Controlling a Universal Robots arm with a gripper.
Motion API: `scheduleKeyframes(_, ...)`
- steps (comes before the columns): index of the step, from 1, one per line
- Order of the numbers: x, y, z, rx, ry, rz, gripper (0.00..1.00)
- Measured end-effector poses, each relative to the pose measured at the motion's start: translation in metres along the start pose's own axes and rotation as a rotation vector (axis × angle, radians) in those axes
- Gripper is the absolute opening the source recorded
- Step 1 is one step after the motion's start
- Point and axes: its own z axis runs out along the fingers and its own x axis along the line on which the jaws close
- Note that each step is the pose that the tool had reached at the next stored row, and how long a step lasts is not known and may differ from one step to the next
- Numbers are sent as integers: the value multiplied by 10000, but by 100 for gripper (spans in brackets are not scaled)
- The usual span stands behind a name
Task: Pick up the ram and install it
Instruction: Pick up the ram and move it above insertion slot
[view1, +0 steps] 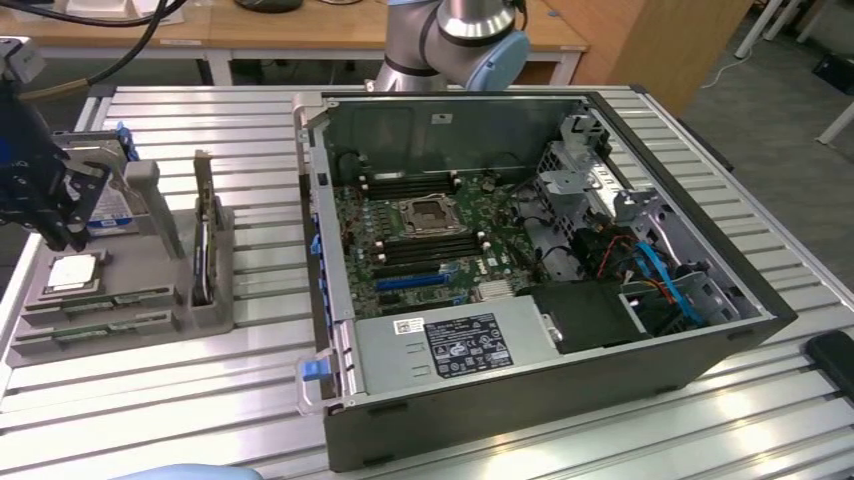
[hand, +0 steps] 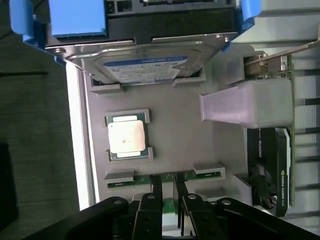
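1. the gripper (hand: 167, 186) is hovering low over the tray (hand: 175, 125), its jaws standing partly apart and grasping nothing. the ram (hand: 137, 180) is sitting in its holder on the tray, right under the fingertips and just beside the cpu (hand: 127, 137).
2. the fingers seem to be lining up along the ram's length rather than across its thin faces. closing from this pose is risking a pinch on the chips, or a grab at nothing.
3. a second stick (view1: 96, 328) is lying just beside the first, so a small offset is risking the fingers landing between the two or catching the wrong one.
4. grey clips (hand: 120, 176) are cradling the ram's ends. lifting at a tilt is likely asking for the board to jam against them and flex.
5. the cpu is resting loose-looking in its own pocket nearby. a sideways drift of the fingers is risking a knock to it.
6. the slots (view1: 424, 250) are sitting deep in the case (view1: 534, 380), well apart from the tray. a shallow grip is risking the ram slipping or twisting on the way, and a twisted stick is likely missing the slot and straining the board.
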Motion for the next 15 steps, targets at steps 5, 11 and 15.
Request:
scheduleKeyframes(5,2,2,10,-26,14,-912,24)
scheduleKeyframes(11,1,0,22,-55,33,-2003,24)
scheduleKeyframes(15,1,0,27,-75,46,-2739,24)
